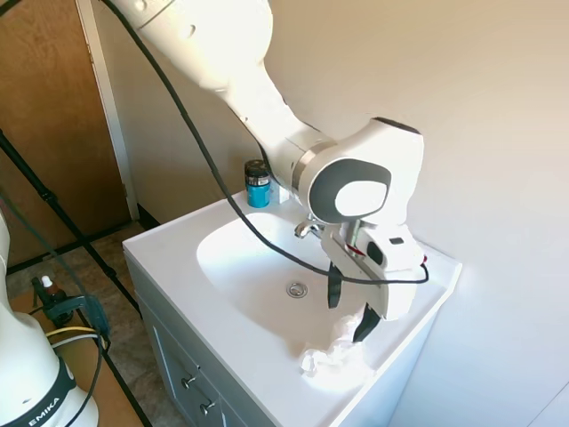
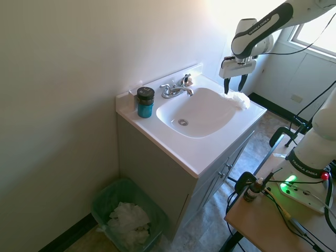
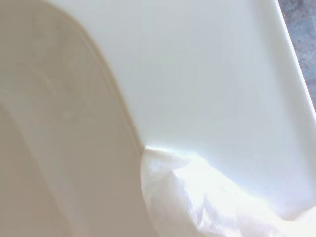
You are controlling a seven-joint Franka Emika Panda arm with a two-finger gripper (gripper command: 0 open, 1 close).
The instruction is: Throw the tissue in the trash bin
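1. One white robot arm reached over a bathroom vanity, its end effector poised just above the tissue, dark fingers spread wide with nothing between them.
2. The tissue, a crumpled white wad, lay on the tabletop at the rim of the sink basin, on the side away from the wall; the second exterior view showed it beside the basin's far edge.
3. The wrist view showed the tissue close up against the white basin rim.
4. A green trash bin stood on the floor beside the vanity, against the wall, with white paper already inside.
5. A dark-lidded blue jar sat on the tabletop near the chrome faucet.
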